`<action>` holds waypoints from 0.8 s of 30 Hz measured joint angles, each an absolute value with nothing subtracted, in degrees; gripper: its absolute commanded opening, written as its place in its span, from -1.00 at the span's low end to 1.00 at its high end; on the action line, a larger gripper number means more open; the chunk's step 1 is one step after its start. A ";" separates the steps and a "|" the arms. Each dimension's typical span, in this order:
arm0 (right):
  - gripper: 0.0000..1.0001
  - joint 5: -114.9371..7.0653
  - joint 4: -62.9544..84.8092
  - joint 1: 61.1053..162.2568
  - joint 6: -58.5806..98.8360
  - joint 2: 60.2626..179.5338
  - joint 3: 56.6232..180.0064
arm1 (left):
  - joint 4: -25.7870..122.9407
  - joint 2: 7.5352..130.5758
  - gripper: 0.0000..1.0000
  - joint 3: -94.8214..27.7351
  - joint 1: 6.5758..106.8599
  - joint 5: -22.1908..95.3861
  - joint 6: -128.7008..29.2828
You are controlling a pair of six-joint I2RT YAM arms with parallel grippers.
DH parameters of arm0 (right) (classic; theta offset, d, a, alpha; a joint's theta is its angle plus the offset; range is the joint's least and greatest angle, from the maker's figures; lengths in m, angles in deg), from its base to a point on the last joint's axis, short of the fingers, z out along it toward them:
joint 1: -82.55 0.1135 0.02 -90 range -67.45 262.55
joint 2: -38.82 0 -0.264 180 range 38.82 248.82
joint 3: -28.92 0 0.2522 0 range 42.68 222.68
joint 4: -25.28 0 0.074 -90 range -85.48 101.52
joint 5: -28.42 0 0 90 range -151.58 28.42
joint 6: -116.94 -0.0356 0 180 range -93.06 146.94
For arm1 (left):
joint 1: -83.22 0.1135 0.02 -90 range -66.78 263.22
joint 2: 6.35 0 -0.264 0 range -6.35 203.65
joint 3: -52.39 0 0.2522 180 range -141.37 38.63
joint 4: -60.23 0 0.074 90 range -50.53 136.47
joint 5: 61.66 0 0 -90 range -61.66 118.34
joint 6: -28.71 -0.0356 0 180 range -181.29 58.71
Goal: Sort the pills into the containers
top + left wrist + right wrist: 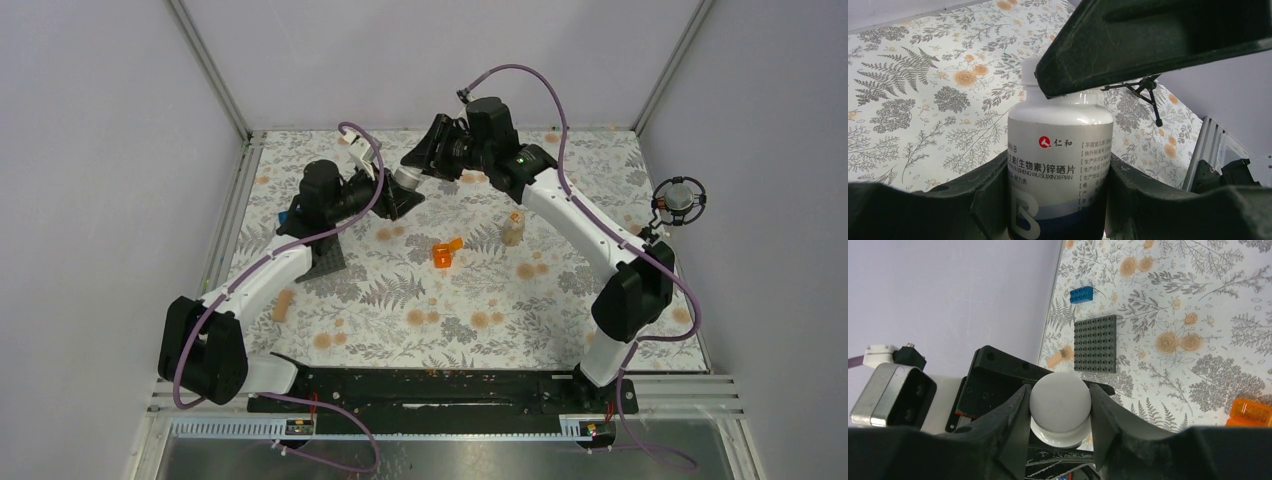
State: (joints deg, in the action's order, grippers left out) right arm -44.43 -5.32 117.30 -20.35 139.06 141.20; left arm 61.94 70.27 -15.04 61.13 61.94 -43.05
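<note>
Closest in the left wrist view, the left gripper [1058, 200] clamps a white bottle [1060, 135] with a dark base, holding it above the flowered table [908, 100].

Right wrist view: the right gripper [1060, 407] pinches narrow around the bottle's white cap [1060, 397]. Behind it lie a studded plate [1095, 344] and a blue brick [1081, 294].

Overhead view: both arms meet at the back of the table. An open orange box [445, 254] and a tan bottle [513, 230] stand mid-table (no pills visible inside either).

Sorting looks barely begun: the cap is still on, so opening and all the filling appear left.
</note>
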 measured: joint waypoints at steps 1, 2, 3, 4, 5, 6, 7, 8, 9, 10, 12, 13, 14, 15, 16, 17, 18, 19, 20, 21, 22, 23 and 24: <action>-0.70 -44.52 -5.41 117.30 -20.48 139.06 141.20 | 61.85 70.27 -1.00 -15.04 61.13 61.94 -42.96; -0.86 -44.36 -5.30 117.30 -20.24 139.06 141.20 | 61.81 70.27 -1.00 -15.07 61.13 61.92 -42.90; -1.00 -44.26 -5.10 117.30 -20.02 139.06 141.20 | 61.72 70.27 -1.00 -15.20 61.13 61.90 -42.83; -1.00 -43.91 -4.60 117.23 -19.69 139.06 141.18 | 61.61 70.27 -1.00 -15.37 61.15 61.90 -42.68; -1.00 -43.10 -3.64 117.08 -18.99 139.06 141.05 | 61.59 70.27 -1.00 -15.61 61.33 62.18 -42.33; -1.00 -42.16 -2.70 116.95 -18.25 139.04 140.87 | 61.63 70.27 -1.00 -15.79 61.63 62.68 -41.83; -1.00 -40.36 -0.82 116.57 -16.91 138.95 140.26 | 61.83 70.27 -1.00 -16.01 62.16 63.56 -41.06; -1.00 -38.66 0.98 116.27 -15.82 138.74 139.47 | 62.26 70.27 -1.00 -16.05 62.66 64.76 -40.16; -1.00 -35.77 4.45 115.68 -14.40 138.19 137.57 | 63.05 70.27 -1.00 -16.05 63.36 66.84 -38.98; -1.00 -32.89 8.50 115.04 -13.53 137.29 135.06 | 63.73 70.27 -1.00 -16.01 63.88 68.83 -38.00; -1.00 -26.31 18.03 113.65 -12.67 134.69 128.72 | 66.85 70.27 -1.00 -15.28 64.82 74.79 -35.09; -1.00 -22.66 22.37 112.95 -12.48 133.49 125.88 | 68.93 70.27 -1.00 -14.80 65.00 77.90 -33.48; -1.00 -19.34 25.41 112.36 -12.41 132.77 124.20 | 70.61 70.27 -1.00 -14.43 65.17 80.45 -32.12; -1.00 -15.80 27.90 111.83 -12.35 132.51 123.37 | 72.17 70.27 -1.00 -14.30 65.37 83.06 -30.74; -0.94 -12.02 30.18 111.29 -12.43 132.53 123.23 | 73.74 70.27 -1.00 -14.32 65.59 85.53 -29.48; -0.34 -9.26 31.84 111.00 -12.45 132.62 123.23 | 75.23 70.23 -1.00 -14.32 65.87 87.65 -28.47; 0.17 -7.12 33.11 110.83 -12.39 132.62 123.23 | 76.30 70.14 -1.00 -14.32 66.09 89.13 -27.86; 0.54 -5.48 34.64 110.67 -12.32 132.59 123.17 | 77.35 69.94 -1.00 -14.39 66.38 90.64 -27.01; 0.73 -5.13 35.34 110.65 -12.32 132.49 122.99 | 77.78 69.79 -1.00 -14.52 66.66 91.34 -26.72; 0.81 -5.57 35.75 110.59 -12.19 132.00 122.40 | 77.87 69.70 -1.00 -14.58 67.12 91.78 -26.74; 0.83 -7.95 35.40 110.50 -11.47 131.04 121.51 | 77.65 69.66 -1.00 -14.61 67.73 91.69 -26.94; 0.84 -10.57 34.75 110.43 -10.88 130.08 120.83 | 77.06 69.64 -1.00 -14.61 68.21 91.27 -27.40; 0.83 -14.68 33.28 110.61 -10.33 129.01 120.48 | 76.32 69.61 -1.00 -14.61 68.58 90.62 -28.01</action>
State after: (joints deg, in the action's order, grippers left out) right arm -14.68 33.28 110.61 -10.33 129.01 120.48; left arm 76.32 69.61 -14.61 68.58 90.62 -28.01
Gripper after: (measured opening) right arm 0.903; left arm 0.530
